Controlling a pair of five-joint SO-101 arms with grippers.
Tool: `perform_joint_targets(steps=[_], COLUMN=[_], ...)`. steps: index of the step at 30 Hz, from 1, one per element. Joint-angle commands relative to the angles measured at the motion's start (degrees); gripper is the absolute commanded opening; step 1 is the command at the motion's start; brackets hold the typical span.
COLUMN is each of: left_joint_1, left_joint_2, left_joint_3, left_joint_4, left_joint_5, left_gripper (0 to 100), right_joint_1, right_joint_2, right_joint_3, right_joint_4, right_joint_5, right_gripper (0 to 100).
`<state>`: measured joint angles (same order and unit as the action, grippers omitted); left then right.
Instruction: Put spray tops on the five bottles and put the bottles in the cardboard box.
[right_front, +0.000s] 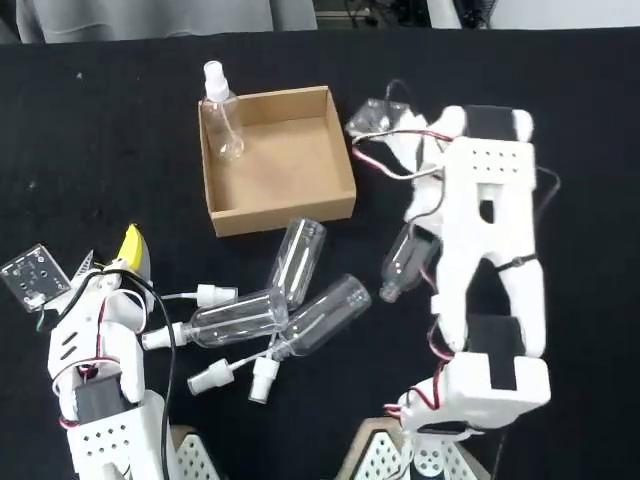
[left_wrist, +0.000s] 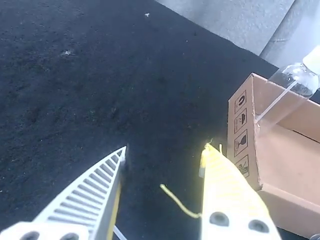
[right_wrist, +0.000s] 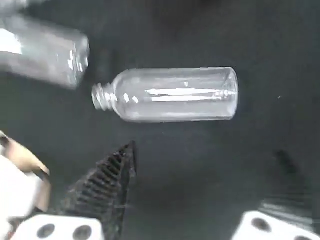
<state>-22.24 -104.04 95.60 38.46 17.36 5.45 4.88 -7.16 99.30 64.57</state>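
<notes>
- Right gripper: fingers are spread wide and nothing is held.
- The uncapped bottle lies on its side just beyond the fingertips, crosswise to the gap. It is touched by neither finger.
- The wide spread is judged to be set for a grasp across the bottle body. The threaded neck is bare, so a top is needed before boxing.
- A second bottle is seen farther out, past the black finger, on the neck side.
- Left gripper: fingers are part open and the gap is empty. Only the black table lies between and ahead of them.
- The cardboard box sits off the yellow finger side, near but apart.
- One capped bottle is leaned in a box corner, so one of five is judged done.
- The cluster of three bottles and the spray tops are piled on the yellow-finger side of the left gripper, between the arms. Whether any top there is seated cannot be told.
- Likely split, judged rather than seen: the bottle is gripped by one arm and the top fitted by the other.
</notes>
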Motion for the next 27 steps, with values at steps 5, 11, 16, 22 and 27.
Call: perform_joint_targets(steps=[5, 11, 16, 22, 27], left_joint_1=[-0.6, -0.6, -0.6, -0.6, -0.6], left_joint_2=[-0.4, -0.4, -0.4, -0.4, -0.4], left_joint_3=[-0.1, -0.1, -0.1, -0.1, -0.1], left_joint_4=[-1.1, -1.1, -1.1, -1.1, -1.1], left_joint_5=[0.4, 0.4, 0.4, 0.4, 0.4], left_gripper=[22, 22, 22, 22, 22], right_joint_1=[4.7, 4.6, 4.9, 3.1, 0.4], right_joint_2=[-3.4, -3.8, -4.6, -11.4, -15.3], right_joint_3=[-0.1, 4.1, 8.2, 18.8, 30.3], right_joint_4=[1.5, 1.5, 1.4, -6.7, -17.3], right_joint_5=[21.3, 27.8, 32.1, 33.4, 33.4], right_gripper=[43.0, 42.9, 42.9, 43.0, 43.0])
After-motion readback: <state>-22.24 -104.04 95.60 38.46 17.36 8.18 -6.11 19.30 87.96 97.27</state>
